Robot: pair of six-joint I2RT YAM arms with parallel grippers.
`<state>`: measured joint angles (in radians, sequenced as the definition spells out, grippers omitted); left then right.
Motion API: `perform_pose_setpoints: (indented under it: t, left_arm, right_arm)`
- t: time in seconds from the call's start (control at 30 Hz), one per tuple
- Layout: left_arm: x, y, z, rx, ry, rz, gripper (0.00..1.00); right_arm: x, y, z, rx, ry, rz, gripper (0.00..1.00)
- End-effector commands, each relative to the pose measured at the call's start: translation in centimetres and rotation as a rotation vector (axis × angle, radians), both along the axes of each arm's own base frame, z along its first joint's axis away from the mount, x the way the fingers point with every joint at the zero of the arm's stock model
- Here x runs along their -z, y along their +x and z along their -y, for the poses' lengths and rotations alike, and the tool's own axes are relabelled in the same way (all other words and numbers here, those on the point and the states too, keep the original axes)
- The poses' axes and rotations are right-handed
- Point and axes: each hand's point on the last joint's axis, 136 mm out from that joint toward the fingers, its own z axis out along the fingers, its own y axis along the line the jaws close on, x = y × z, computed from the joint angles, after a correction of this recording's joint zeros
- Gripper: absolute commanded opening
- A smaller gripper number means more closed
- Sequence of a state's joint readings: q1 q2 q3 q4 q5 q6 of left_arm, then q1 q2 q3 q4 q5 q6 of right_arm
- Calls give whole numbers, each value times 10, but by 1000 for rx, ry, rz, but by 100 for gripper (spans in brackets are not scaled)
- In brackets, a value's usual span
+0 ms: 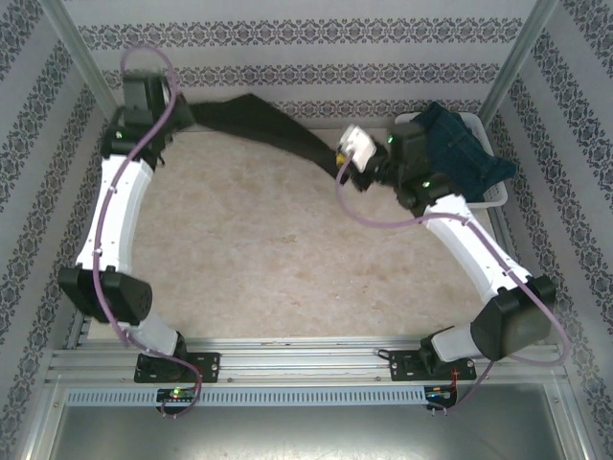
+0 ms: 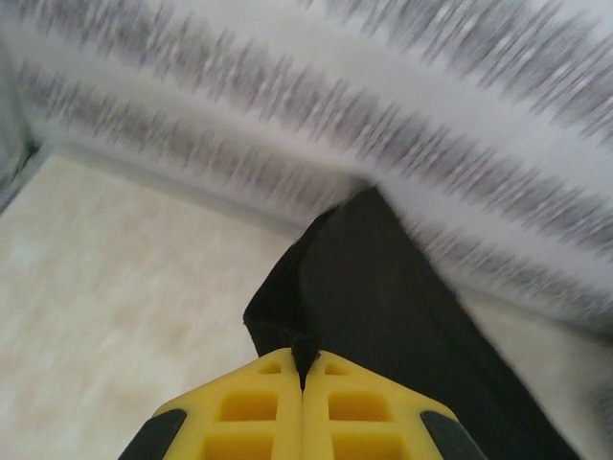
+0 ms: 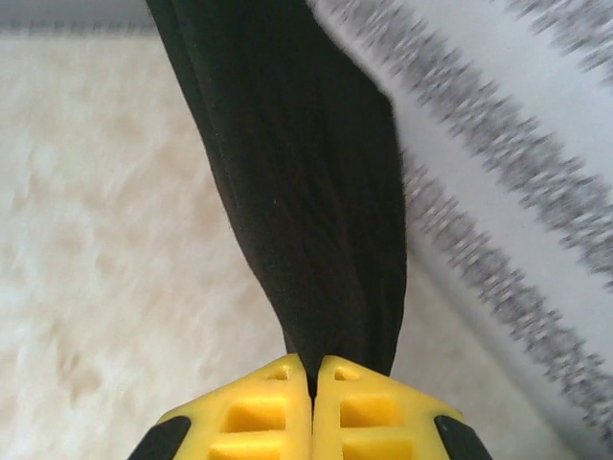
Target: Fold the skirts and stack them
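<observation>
Your left tool (image 2: 304, 369) is clenched on one end of the soft black cloth skirt (image 1: 259, 120). Your right tool (image 3: 313, 369) grips the other end, so the cloth stretches between them along the far edge of the beige desk (image 1: 287, 259). The white plastic lattice basket (image 1: 494, 198) at far right holds dark blue denim skirts (image 1: 460, 153).

The light is soft and even, coming from overhead; the table (image 1: 287, 268) looks pale and slightly washed out, with only faint shadows beneath the arms (image 1: 115, 211). From above the picture is fairly sharp, a touch grainy. Up close at both wrists things smear: the patterned wall (image 2: 431, 125) streaks with motion blur, and the black skirt (image 3: 306, 192) swallows the light, its folds barely readable.
</observation>
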<state>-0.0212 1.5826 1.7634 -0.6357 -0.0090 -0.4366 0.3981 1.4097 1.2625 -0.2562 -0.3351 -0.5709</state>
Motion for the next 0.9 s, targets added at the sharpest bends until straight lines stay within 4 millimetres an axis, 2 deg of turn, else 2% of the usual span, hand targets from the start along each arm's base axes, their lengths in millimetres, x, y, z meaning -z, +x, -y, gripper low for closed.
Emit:
perform_pose_setpoints:
  t: [0.0,0.1,0.17,0.27,0.33,0.43,0.5,0.7,0.87]
  left_arm:
    - [75,-29,-23,-121,16,-113,0]
    - [156,-82,-34,-219,-10,-282,0]
    - [196,-122,-46,-303,4,-392,0]
    - [228,-165,-60,-376,7,-523,0]
    - [232,-173,-60,-374,11,-556,0]
    - [218,-165,-59,-366,0,-542,0]
    - [199,-148,-55,-345,-18,-499,0]
    - [151,-85,-31,-232,-1,-405,0]
    - [139,-30,-7,-154,47,-391,0]
  right_arm:
    - [67,-39,-6,-26,-239,-52,0]
    - [119,-91,-21,-84,-336,-171,0]
    - [144,-124,-33,-111,-344,-264,0]
    - [171,-170,-49,-173,-368,-422,0]
    - [184,-190,-56,-199,-391,-484,0]
    - [189,-201,-66,-213,-349,-569,0]
    - [183,-198,-70,-217,-306,-584,0]
    - [160,-162,-60,-142,-75,-682,0]
    - [149,-129,-43,-69,100,-813,0]
